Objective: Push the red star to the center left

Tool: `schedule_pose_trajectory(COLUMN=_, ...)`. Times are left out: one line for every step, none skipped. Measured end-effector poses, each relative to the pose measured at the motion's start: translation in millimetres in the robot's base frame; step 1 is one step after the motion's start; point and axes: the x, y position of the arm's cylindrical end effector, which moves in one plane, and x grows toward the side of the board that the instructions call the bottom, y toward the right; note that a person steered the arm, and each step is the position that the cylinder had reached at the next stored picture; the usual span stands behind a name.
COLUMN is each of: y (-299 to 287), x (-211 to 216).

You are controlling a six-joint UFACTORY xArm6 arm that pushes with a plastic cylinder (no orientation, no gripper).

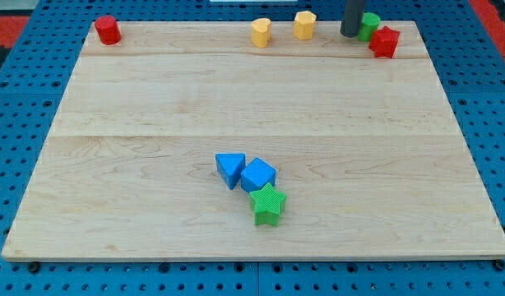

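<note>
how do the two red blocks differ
The red star has points; the red cylinder is round. The red star sits at the view's top right, against a green block beside my tip; the red cylinder stands alone at the top left. Both are red, near the top edge.

Pale matt wood-grain board (154,99); ridged green star (268,204); perforated blue surround (22,37).

No readable text, label, brand, number or sign anywhere: not on the pale wooden tabletop (154,99), not on the small coloured blocks.
</note>
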Motion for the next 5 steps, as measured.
schedule_pose_trajectory(y=7.4, x=8.9)
schedule_pose_trajectory(y=18.6, x=23.5)
schedule_pose_trajectory(y=18.6, x=61.5)
schedule_pose_trajectory(y=48.1, x=82.1)
schedule_pose_trajectory(y=111.3, x=79.2)
